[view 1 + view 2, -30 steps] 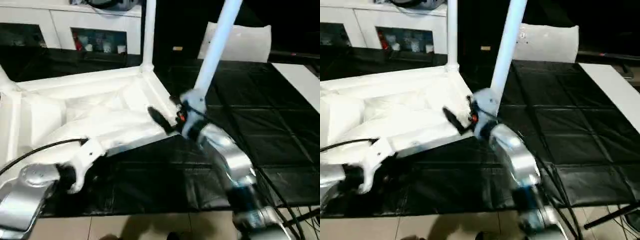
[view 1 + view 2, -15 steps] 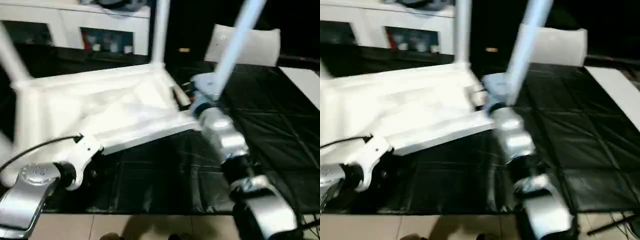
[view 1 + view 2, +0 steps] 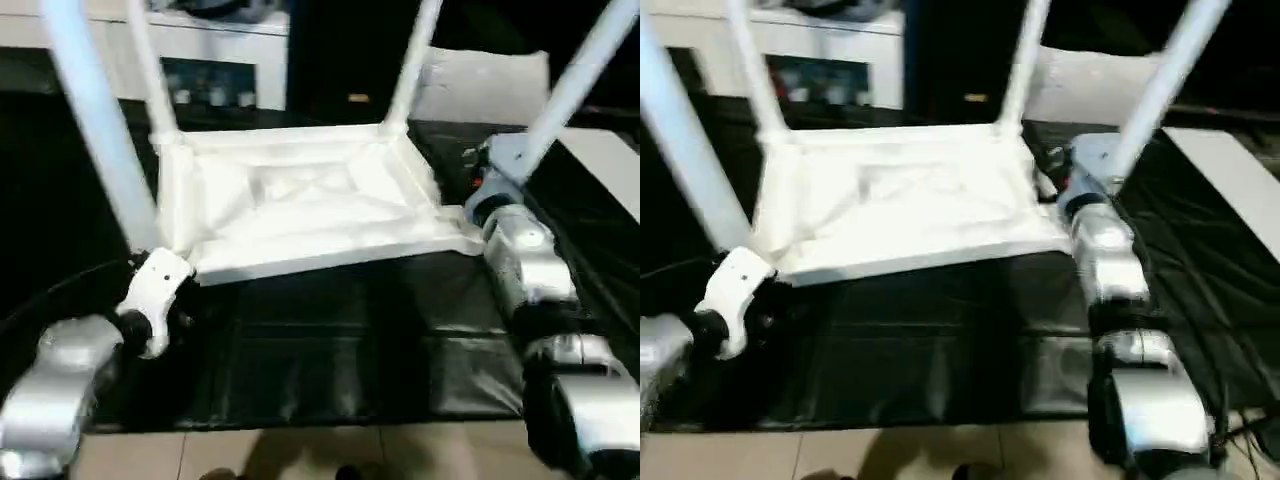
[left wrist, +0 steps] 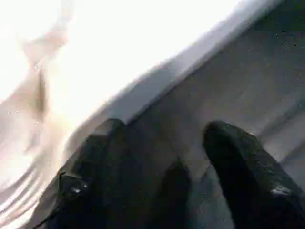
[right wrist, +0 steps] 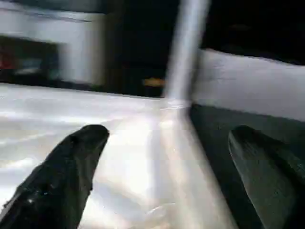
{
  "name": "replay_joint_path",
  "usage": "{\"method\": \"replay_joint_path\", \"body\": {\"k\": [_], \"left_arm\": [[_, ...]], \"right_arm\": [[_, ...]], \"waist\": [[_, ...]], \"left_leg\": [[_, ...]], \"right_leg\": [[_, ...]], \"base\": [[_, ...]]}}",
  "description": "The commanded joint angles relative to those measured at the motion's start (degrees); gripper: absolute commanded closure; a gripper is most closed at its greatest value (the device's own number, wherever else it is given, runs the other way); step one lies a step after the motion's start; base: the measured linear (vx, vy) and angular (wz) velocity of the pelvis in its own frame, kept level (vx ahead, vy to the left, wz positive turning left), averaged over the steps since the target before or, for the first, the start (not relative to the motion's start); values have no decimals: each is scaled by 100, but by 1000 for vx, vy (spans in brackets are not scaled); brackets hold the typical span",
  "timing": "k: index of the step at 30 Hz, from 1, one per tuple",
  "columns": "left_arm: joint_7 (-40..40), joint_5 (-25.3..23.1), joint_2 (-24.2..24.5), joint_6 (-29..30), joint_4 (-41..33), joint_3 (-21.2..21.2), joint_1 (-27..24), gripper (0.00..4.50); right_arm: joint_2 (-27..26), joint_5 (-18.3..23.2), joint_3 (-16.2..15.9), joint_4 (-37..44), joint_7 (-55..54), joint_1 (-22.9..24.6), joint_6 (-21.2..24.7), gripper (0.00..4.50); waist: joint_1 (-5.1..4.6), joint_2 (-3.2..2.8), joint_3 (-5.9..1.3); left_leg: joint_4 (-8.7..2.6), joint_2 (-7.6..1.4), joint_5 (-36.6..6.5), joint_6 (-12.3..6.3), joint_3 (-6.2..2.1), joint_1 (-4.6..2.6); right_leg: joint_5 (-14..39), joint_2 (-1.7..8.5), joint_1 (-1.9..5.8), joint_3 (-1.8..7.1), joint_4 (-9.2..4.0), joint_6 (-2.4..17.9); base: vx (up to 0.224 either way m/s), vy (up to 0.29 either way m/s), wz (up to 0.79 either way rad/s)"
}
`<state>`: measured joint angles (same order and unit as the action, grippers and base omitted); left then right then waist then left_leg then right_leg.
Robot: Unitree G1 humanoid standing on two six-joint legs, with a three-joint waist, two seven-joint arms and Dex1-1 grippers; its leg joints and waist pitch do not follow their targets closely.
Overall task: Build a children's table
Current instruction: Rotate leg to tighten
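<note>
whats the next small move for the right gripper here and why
Probably bring the open right gripper back and down, clear of the leg, to the near right corner of the tabletop. All four legs already stand up from the upside-down tabletop, and the gripper's fingers are spread wide at that corner, gripping nothing, so backing it off and lowering it seems the sensible step.

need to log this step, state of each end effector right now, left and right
Left end effector: open, fingers close to the tabletop edge, holding nothing.
Right end effector: open wide, fingers apart, holding nothing.
</note>
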<state>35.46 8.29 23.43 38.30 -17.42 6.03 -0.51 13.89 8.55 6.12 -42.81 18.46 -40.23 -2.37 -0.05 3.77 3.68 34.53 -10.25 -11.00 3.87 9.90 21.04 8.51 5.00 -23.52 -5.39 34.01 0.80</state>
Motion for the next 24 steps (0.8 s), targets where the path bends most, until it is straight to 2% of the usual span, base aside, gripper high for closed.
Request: {"method": "replay_joint_path", "body": {"k": [1, 2, 4, 5, 6, 8, 9, 10, 11, 12, 13, 15, 16, 17, 18, 21, 23, 24], "left_arm": [[-219, 238, -162, -95, -202, 235, -135, 113], [-299, 304, -292, -111, -270, 317, -223, 100], [-647, 231, -620, -581, -460, 403, -680, 81], [-647, 231, -620, -581, -460, 403, -680, 77], [-1006, 105, -903, -1053, -560, 477, -1087, 68], [-1135, 75, -1023, -1174, -578, 530, -1190, 47], [-1304, 13, -1173, -1313, -602, 615, -1255, 42], [-1358, -22, -1221, -1371, -614, 647, -1261, 42], [-1418, -13, -1298, -1460, -607, 698, -1254, 35], [-1582, -4, -1437, -1654, -587, 797, -1236, 35], [-1650, 28, -1496, -1800, -525, 870, -1190, 11], [-1818, -18, -1524, -2037, -418, 956, -1114, 3], [-1836, 28, -1519, -2136, -306, 1041, -1018, 0], [-1837, 32, -1518, -2143, -298, 1047, -1011, 0], [-1862, 58, -1509, -2246, -239, 1072, -977, 0], [-1911, 112, -1375, -2421, 2, 1186, -709, 0], [-1822, 176, -1251, -2477, 165, 1258, -416, 0], [-1776, 192, -1200, -2493, 214, 1270, -311, 0]], "right_arm": [[-27, 125, -158, 333, 327, 134, 102, 0], [-39, 137, -212, 471, 383, 238, 128, 0], [-41, 337, -430, 1082, 767, 728, 406, 0], [-41, 337, -430, 1082, 767, 728, 406, 0], [-34, 470, -632, 1644, 974, 1199, 642, 0], [-21, 475, -702, 1822, 1025, 1368, 728, 0], [-12, 421, -748, 2010, 1067, 1559, 839, 0], [-14, 381, -744, 2063, 1069, 1617, 865, 0], [-19, 322, -743, 2083, 1005, 1666, 888, 0], [11, 212, -812, 2182, 996, 1801, 991, 0], [35, 146, -892, 2302, 986, 1929, 1124, 0], [77, 132, -1016, 2581, 1016, 2168, 1396, 0], [101, 123, -1083, 2694, 1039, 2297, 1460, 0], [102, 122, -1087, 2701, 1041, 2305, 1463, 0], [122, 120, -1121, 2796, 1041, 2372, 1526, 0], [161, 61, -1204, 3027, 933, 2555, 1770, 0], [152, -28, -1222, 3061, 841, 2605, 1908, 0], [147, -64, -1226, 3059, 813, 2616, 1952, 0]], "waist": [[15, -130, -404], [5, -117, -414], [9, -121, -388], [19, -129, -384], [31, -132, -367], [25, -141, -345], [18, -144, -341], [36, -148, -347], [35, -143, -338], [24, -129, -302], [19, -103, -299], [7, -112, -277], [4, -91, -287], [0, -94, -285], [-32, -83, -286], [-43, -110, -285], [-76, -134, -283], [-76, -147, -273]], "left_leg": [[-432, -262, -1799, -107, -103, 9], [-424, -261, -1685, -148, -90, 24], [-441, -289, -1645, -213, -89, 28], [-441, -278, -1684, -254, -90, 18], [-447, -288, -1919, -241, -88, -3], [-476, -315, -2076, -178, -103, -11], [-478, -317, -2186, -150, -106, -38], [-465, -318, -2287, -108, -96, -90], [-468, -317, -2312, -94, -99, -90], [-482, -302, -2430, -57, -116, -75], [-474, -301, -2477, -45, -111, -87], [-469, -271, -2595, -27, -136, -94], [-454, -256, -2629, -25, -143, -113], [-453, -252, -2657, -24, -145, -123], [-455, -254, -2694, -15, -176, -87], [-450, -249, -2742, -14, -183, -129], [-480, -273, -2857, 30, -216, -126], [-471, -268, -2985, 44, -216, -183]], "right_leg": [[2088, 295, 278, 279, -417, 923], [1922, 282, 288, 288, -414, 958], [1836, 269, 286, 290, -414, 962], [1917, 254, 277, 280, -439, 934], [2269, 248, 256, 274, -500, 803], [2515, 247, 235, 264, -543, 679], [2631, 234, 216, 254, -558, 652], [2695, 227, 181, 252, -602, 604], [2706, 225, 177, 247, -609, 592], [2953, 222, 190, 220, -652, 465], [3060, 226, 176, 218, -672, 410], [3405, 226, 172, 191, -724, 221], [3547, 227, 161, 174, -755, 103], [3613, 228, 152, 165, -771, 60], [3706, 245, 186, 121, -785, -4], [3724, 238, 158, 100, -822, -43], [3598, 247, 194, 60, -823, -4], [3622, 243, 159, 45, -849, 8]], "base": [[0, 0, 0], [0, 0, 0], [0, 0, 0], [0, 0, 0], [0, 0, 0], [0, 0, 0], [0, 0, 0], [0, 0, 0], [0, 0, 0], [0, 0, 0], [0, 0, 0], [0, 0, 0], [0, 0, 0], [0, 0, 0], [0, 0, 0], [0, 0, 0], [0, 0, 0], [0, 0, 0]]}}
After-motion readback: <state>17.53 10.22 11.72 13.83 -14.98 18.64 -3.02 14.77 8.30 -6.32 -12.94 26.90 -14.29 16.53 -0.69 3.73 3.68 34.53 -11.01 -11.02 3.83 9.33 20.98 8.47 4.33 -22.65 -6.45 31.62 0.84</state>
